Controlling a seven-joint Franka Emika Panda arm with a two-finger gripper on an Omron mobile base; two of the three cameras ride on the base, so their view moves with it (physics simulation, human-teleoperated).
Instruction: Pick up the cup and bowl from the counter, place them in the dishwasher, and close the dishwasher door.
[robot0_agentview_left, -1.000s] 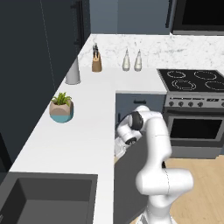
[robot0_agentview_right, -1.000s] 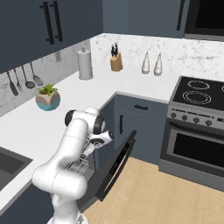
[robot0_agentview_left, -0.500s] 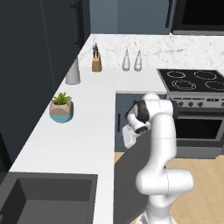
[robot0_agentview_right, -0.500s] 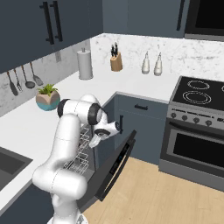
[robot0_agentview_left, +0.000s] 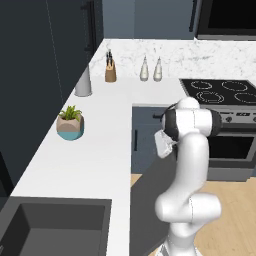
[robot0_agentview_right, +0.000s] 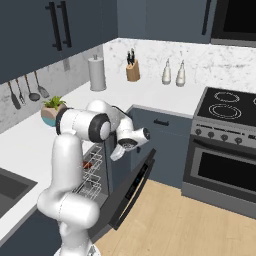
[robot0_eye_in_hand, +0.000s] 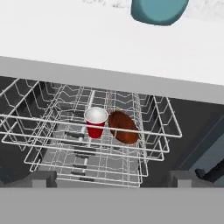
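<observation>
Gripper: the two-finger gripper (robot0_agentview_right: 118, 151) on the white arm hung in front of the open dishwasher, above the lowered door; its jaws stood spread wide apart with nothing between them.
Cup: the small bright red cup (robot0_eye_in_hand: 96, 122) stood upright in the white wire rack (robot0_eye_in_hand: 30, 117), mouth up, near the rack's middle.
Bowl: the shallow dark reddish-brown bowl (robot0_eye_in_hand: 124, 127) sat tilted on its edge in the same rack, just beside the cup and possibly touching it; contact could not be told.
Dishwasher: the under-counter dishwasher (robot0_agentview_right: 92, 172) with a dark interior was open, its rack visible beneath the counter edge.
Dishwasher door: the flat dark blue-grey door panel (robot0_agentview_right: 131, 188) was swung partway down, hinged at the bottom, slanting out over the wooden floor (robot0_agentview_right: 190, 225).
Counter: the white, faintly marbled worktop (robot0_agentview_left: 97, 145) ran over the dishwasher; a teal-and-tan plant pot (robot0_agentview_left: 70, 123) stood on it, well apart from a grey cylinder canister (robot0_agentview_left: 83, 81) and a wooden knife block (robot0_agentview_left: 110, 71) at the back.
Neighbours: a black-glass oven (robot0_agentview_right: 222, 167) with a stovetop stood beside the cabinets.
</observation>
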